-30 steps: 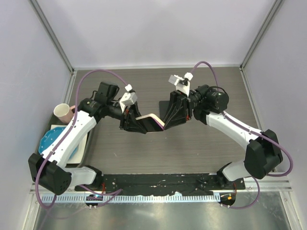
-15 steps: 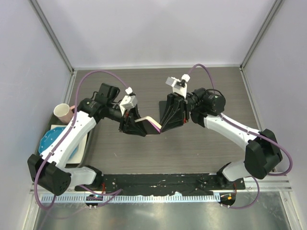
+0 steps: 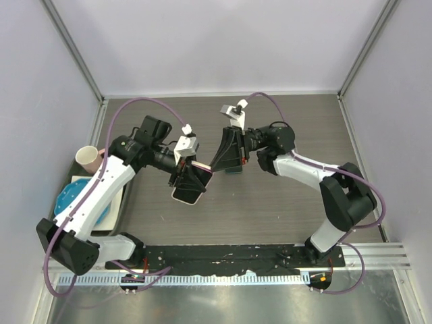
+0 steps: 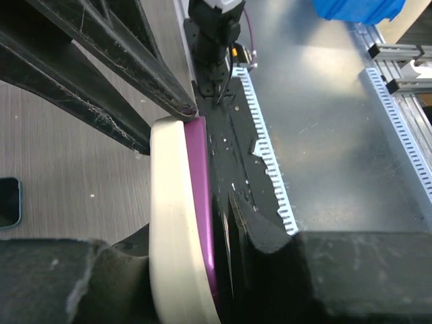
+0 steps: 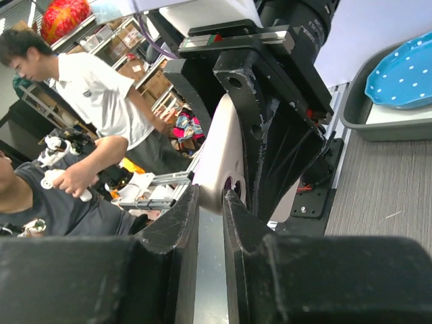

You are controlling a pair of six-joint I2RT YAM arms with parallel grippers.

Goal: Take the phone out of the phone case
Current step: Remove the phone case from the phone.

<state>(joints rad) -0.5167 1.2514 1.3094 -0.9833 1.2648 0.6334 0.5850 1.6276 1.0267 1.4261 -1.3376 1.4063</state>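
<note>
cream phone case [image 4: 169,223], purple-lined, in left pincer [image 4: 212,154]; right pincer [image 5: 210,196] pinching rim

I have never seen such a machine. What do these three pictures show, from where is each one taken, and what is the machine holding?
This is a robot with two arms bolted to a table. Each arm ends in a two-finger hand. The wide picture looks down from above and behind the arms. The other two come from small cameras on the wrists, so each shows its own fingers close up. The left hand grips a cream phone case with the phone inside it, held above the table. The right hand seems to pinch the rim of the same case. At the left side of the table are a mug and a grey tray with a blue plate. A small dark flat thing lies on the table; I cannot tell what it is.
</note>
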